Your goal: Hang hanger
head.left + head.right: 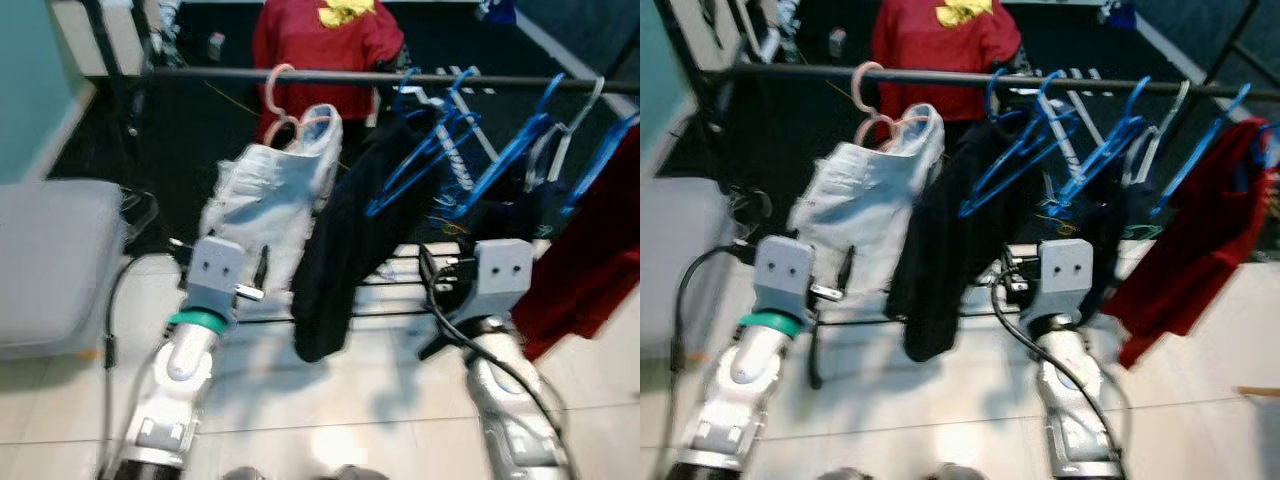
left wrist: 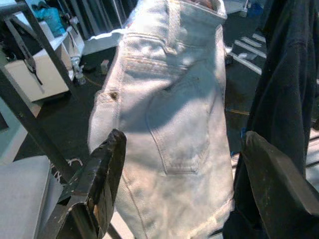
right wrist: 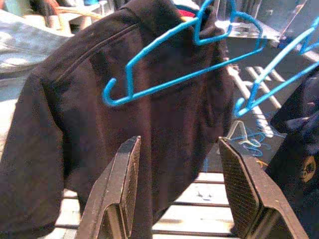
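Note:
A dark rail (image 1: pixel 200 73) runs across the view. A pink hanger (image 1: pixel 278 92) hooked on it carries pale denim shorts (image 1: pixel 265 205). Beside them hang a black garment (image 1: pixel 345 225) and several blue hangers (image 1: pixel 430 140), some of them bare. My left gripper (image 2: pixel 184 139) is open just in front of the shorts (image 2: pixel 169 114), with nothing between its fingers (image 2: pixel 102 179). My right gripper (image 3: pixel 179 143) is open too, facing the black garment (image 3: pixel 99 109) and a blue hanger (image 3: pixel 179 74). Both arms reach forward below the rail.
A red garment (image 1: pixel 590 250) hangs at the right end of the rail. A red shirt (image 1: pixel 325 40) lies behind the rack. A grey box (image 1: pixel 50 260) sits at the left. The rack's lower bars (image 1: pixel 400 280) cross behind the clothes, above pale floor tiles (image 1: pixel 350 400).

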Tool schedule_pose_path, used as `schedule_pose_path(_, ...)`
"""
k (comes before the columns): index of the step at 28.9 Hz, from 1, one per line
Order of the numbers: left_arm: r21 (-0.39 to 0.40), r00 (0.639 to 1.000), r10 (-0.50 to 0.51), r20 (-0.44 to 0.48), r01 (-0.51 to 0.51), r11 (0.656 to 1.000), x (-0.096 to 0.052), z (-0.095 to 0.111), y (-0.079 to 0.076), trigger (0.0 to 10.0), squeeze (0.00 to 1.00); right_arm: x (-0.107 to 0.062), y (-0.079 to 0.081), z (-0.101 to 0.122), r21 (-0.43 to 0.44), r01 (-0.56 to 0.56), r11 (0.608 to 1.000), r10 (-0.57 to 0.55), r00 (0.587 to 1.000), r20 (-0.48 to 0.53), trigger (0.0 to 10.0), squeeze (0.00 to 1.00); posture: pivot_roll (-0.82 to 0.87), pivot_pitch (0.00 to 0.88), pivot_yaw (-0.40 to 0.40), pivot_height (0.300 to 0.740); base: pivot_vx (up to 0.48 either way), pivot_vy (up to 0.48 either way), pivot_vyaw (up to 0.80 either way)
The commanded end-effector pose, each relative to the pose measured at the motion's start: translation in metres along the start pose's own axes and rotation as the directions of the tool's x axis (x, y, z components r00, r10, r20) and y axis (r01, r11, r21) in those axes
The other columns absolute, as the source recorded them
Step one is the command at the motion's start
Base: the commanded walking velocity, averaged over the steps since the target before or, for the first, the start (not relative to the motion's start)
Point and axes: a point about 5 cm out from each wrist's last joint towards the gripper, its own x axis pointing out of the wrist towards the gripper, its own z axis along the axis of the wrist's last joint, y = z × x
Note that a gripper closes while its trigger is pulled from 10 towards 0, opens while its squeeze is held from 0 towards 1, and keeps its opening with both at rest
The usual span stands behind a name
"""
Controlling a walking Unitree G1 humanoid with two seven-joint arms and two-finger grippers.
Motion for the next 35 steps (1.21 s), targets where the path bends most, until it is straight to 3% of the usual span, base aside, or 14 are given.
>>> schedule_pose_path(1,-0.003,1.0,-0.003,-0.023,0.003,1.0,-0.002,-0.0037,-0.0015,10.0,0.0,-0.0029,-0.0033,-0.0045,0.006,0.012,1.0,-0.011,1.0,-0.023,10.0,0.0,-0.08,0.0,0.005,0.74,0.0,0.0,0.0)
schedule_pose_path(11,-0.017,0.999,0.013,-0.052,-0.014,1.0,-0.0013,-0.0071,0.001,10.0,0.0,-0.004,-0.002,-0.0053,0.007,0.008,1.0,-0.007,1.0,-0.026,10.0,0.0,-0.08,0.0,0.008,0.74,0.0,0.0,0.0)
schedule_pose_path(28,-0.01,0.998,0.026,-0.052,-0.026,1.0,-0.0008,-0.0069,0.0027,10.0,0.0,-0.0055,0.0008,-0.0074,-0.016,-0.016,1.0,0.015,0.999,-0.035,10.0,0.0,-0.08,0.0,0.007,0.74,0.453,0.0,0.0)
schedule_pose_path(35,-0.025,0.999,0.042,-0.007,-0.042,0.999,0.0002,0.0013,0.0051,10.0,0.0,-0.0052,0.0012,-0.0076,-0.01,-0.019,1.0,0.019,0.999,-0.035,10.0,0.0,-0.08,0.0,0.007,0.74,0.244,0.0,0.0)
